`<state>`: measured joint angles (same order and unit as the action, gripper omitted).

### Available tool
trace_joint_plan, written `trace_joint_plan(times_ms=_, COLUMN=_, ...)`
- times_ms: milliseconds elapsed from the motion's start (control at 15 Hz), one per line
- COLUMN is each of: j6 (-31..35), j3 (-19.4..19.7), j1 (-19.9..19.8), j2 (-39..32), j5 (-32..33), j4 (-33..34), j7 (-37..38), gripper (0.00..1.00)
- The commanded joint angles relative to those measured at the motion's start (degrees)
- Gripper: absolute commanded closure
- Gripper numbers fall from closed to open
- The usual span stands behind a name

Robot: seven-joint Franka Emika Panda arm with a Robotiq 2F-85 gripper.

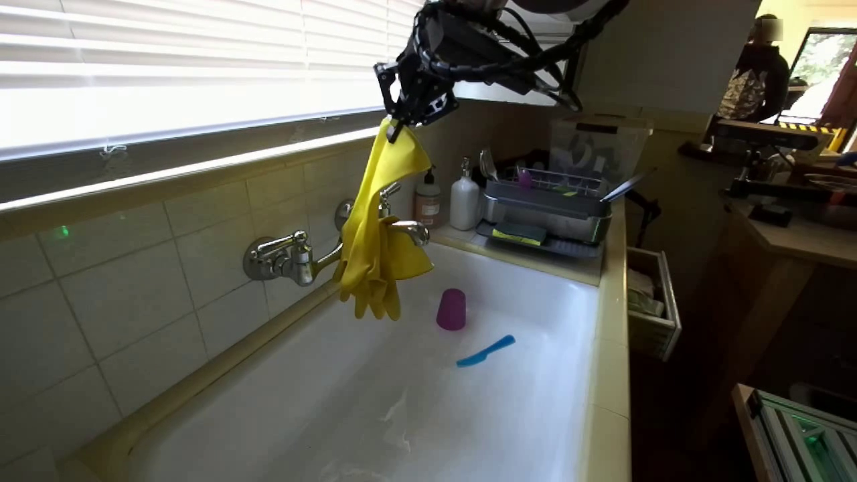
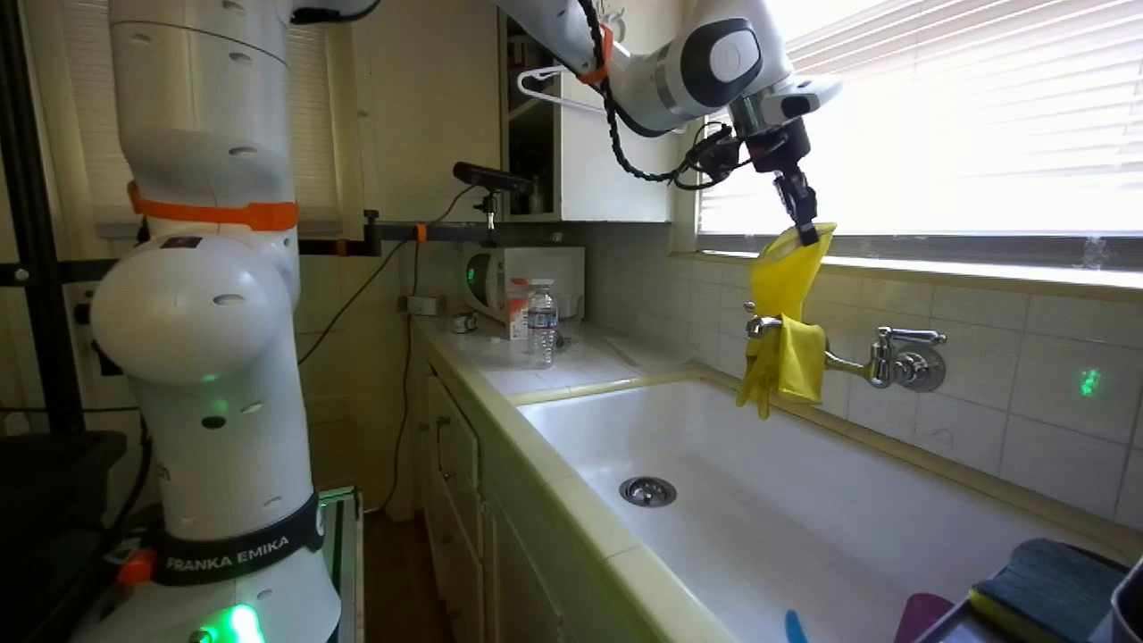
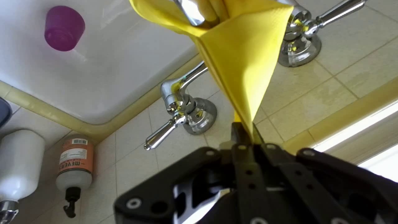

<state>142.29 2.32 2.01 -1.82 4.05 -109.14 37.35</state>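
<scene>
Sink (image 1: 529, 415) lying beneath it, the gripper (image 1: 395, 130) pinches the top edge of a glove (image 1: 365, 224) that hangs below against the tap (image 1: 416, 232), a cup (image 1: 452, 310) and a knife (image 1: 487, 352) lower down.

Between the jaws of the gripper (image 1: 394, 132) are the gloves (image 1: 361, 234), hanging below and against the spout (image 1: 412, 232). In an exterior view, the blinds (image 1: 201, 73) lie left of the jaws; the cup (image 1: 452, 311) and the knife (image 1: 486, 351) are in the sink (image 1: 495, 415), below and right of the jaws, the knife before the cup. Behind and right of the jaws stand two bottles (image 1: 464, 204), with the dish rack (image 1: 546, 207) past them. In an exterior view, the drain (image 2: 648, 491) lies below and left of the jaws, the microwave (image 2: 536, 260) farther left.
</scene>
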Motion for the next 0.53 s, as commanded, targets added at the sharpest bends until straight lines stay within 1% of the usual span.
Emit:
trace_joint_plan(times_ms=0, j6=3.1, j3=0.2, j1=-1.6, j2=4.6, j5=3.5, j4=-5.9, j7=4.3, gripper=0.99)
trace_joint_plan(times_ms=200, j6=4.2, j3=0.5, j1=-3.4, j2=5.2, j5=5.5, j4=-7.3, j7=7.0, gripper=0.99)
trace_joint_plan(times_ms=333, j6=4.9, j3=0.8, j1=-4.4, j2=4.6, j5=5.1, j4=-7.6, j7=7.3, gripper=0.99)
trace_joint_plan(times_ms=400, j6=5.0, j3=0.7, j1=-4.6, j2=3.5, j5=3.4, j4=-7.3, j7=6.2, gripper=0.99)
trace_joint_plan(times_ms=467, j6=4.8, j3=0.7, j1=-4.8, j2=2.4, j5=4.0, j4=-6.9, j7=6.7, gripper=0.99)
